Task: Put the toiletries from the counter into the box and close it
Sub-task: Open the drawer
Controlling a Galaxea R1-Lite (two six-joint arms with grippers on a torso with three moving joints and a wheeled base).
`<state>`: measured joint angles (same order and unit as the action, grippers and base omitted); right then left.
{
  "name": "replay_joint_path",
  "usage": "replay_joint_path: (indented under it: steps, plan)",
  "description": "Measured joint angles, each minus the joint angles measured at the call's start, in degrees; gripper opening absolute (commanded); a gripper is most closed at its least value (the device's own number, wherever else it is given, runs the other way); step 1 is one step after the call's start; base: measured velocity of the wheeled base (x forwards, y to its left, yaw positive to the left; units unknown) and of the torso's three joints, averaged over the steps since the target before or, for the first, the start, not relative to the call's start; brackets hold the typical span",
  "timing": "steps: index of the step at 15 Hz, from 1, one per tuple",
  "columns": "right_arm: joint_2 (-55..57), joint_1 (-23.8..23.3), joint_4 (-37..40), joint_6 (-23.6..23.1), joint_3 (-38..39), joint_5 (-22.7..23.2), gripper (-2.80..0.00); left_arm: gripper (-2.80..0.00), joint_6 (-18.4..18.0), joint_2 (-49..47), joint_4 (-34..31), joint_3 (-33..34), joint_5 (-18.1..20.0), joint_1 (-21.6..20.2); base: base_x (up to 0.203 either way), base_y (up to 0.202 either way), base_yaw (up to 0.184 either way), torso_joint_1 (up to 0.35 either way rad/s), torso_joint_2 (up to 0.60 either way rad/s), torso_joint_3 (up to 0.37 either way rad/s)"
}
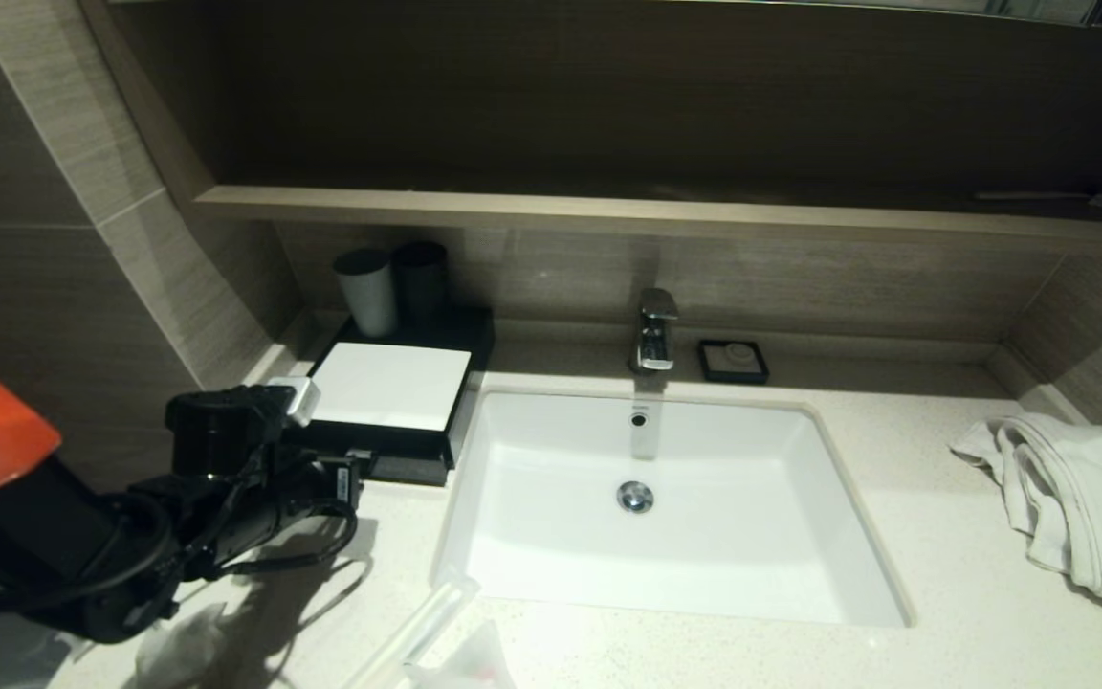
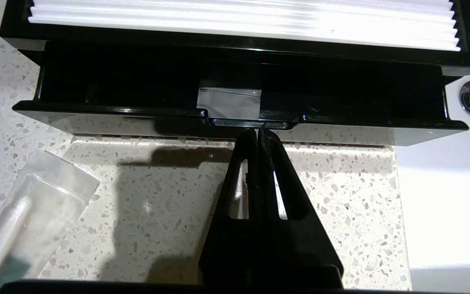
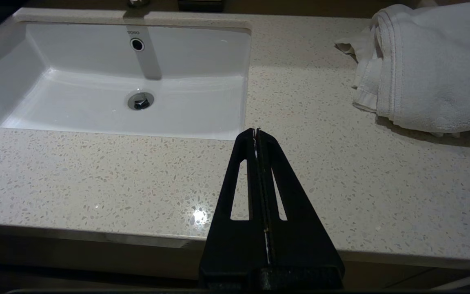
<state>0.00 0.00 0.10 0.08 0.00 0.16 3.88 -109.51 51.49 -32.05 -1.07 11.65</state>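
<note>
**Ana:** Left hand (image 2: 258,131) first: its two fingers are pressed flat together with nothing between them, and the tips sit right at the middle of the drawer front (image 2: 96,112) of the box (image 1: 388,388), at the small notch in its lip.

**Ben:** So the drawer is open?

**Ana:** Partly, by the look of it. The left wrist view shows a dark gap between the drawer front and the box body, with something small and silvery lying inside. The drawer's long edge runs crosswise to the fingers, so the hand faces it square-on.

**Ben:** And the toiletries?

**Ana:** Only one small clear packet is in the box, as far as I can see. A long clear-wrapped stick (image 1: 417,627) lies on the desk (image 1: 895,450) near its front edge, nearer the robot than the hand, with its long axis slanting towards the sink (image 1: 551,598). White packets (image 1: 178,651) lie close beside it.

**Ben:** Which arm is nearer?

**Ana:** The left one, clearly. The right hand (image 3: 256,131), narrow too and empty, hangs parked over the bare desk between the sink and the towel (image 1: 1077,498), well apart from everything. I'd judge that the left hand must pull back from the drawer towards the stick.
</note>
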Motion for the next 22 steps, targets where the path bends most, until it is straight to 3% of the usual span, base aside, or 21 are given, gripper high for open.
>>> replay_joint_path:
  steps: [22]
  plan:
    - [0.0,0.0,0.0,0.03,0.0,0.0,-2.8,-2.8,0.15,-2.62,4.21,-0.39,-0.45,-0.06,0.0,0.0,0.0,0.0,0.0,0.0]
